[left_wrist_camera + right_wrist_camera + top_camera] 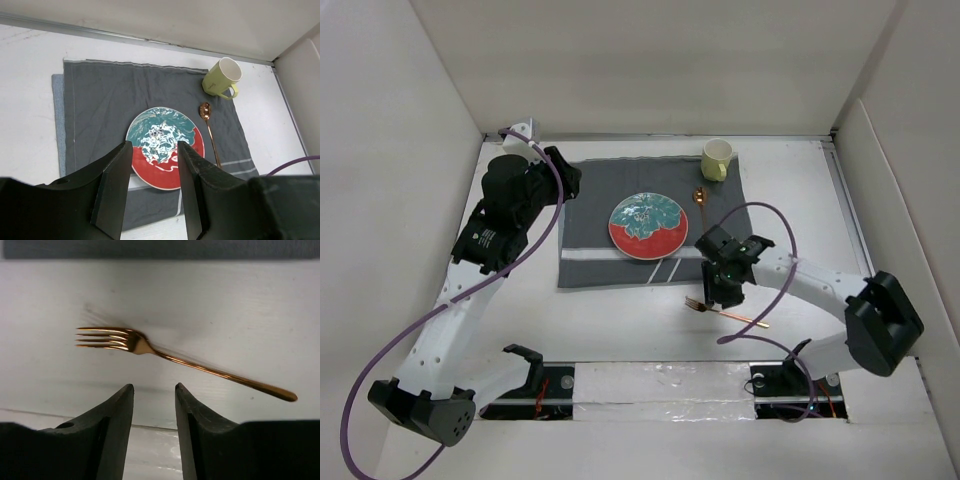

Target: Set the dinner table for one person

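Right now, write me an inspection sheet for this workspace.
Surface: dinner table, white, matte.
Job's things: plate on grey placemat, spoon to its right, green mug at the mat's far corner; fork off the mat.
Clutter: nothing seen.
Grippers: left gripper open, fingers empty; right gripper open over the fork, holding nothing.
Cables: purple cable loops off each arm.
Surroundings: white wall panels.
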You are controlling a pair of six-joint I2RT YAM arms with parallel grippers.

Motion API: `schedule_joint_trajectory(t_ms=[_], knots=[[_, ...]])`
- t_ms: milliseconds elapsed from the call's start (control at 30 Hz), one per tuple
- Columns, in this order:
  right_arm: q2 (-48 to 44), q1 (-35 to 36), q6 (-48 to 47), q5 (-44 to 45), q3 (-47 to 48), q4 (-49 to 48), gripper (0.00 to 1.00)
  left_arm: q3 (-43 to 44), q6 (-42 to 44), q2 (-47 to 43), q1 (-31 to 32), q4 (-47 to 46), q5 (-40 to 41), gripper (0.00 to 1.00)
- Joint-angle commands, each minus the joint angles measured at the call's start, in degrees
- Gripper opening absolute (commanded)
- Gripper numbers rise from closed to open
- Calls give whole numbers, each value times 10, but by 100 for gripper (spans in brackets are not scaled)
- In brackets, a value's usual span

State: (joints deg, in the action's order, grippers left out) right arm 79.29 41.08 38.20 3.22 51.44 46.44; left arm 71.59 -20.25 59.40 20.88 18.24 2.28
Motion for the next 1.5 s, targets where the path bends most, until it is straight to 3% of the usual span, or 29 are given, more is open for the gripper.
schedule_joint_trajectory(t_ms=[0, 233, 567, 833, 933, 1067, 1267, 1333, 1467], knots=[[24, 8, 23, 41, 32, 79, 46, 6, 15, -6, -2, -33, 10, 38], [88, -9, -53, 72, 74, 115, 47, 0, 21, -10, -2, -36, 16, 38], [147, -34, -181, -28, 90, 83, 49, -4, 20, -11, -2, -35, 22, 37], [180, -16, -181, -56, 80, 35, 47, -2, 20, -7, -2, -33, 25, 37], [191, -6, -160, -42, 64, 12, 38, 1, 21, -7, -2, -31, 29, 37], [178, 15, -121, -44, 46, -40, 15, 3, 22, -8, -2, -29, 33, 37], [152, 90, -38, -67, 46, -101, 3, -3, 18, -10, -2, -24, 30, 37], [153, 111, -28, -59, 44, -115, 3, -6, 17, -13, -2, -24, 29, 37], [166, 118, -20, -36, 33, -141, 31, -10, 16, -15, -2, -21, 29, 37]])
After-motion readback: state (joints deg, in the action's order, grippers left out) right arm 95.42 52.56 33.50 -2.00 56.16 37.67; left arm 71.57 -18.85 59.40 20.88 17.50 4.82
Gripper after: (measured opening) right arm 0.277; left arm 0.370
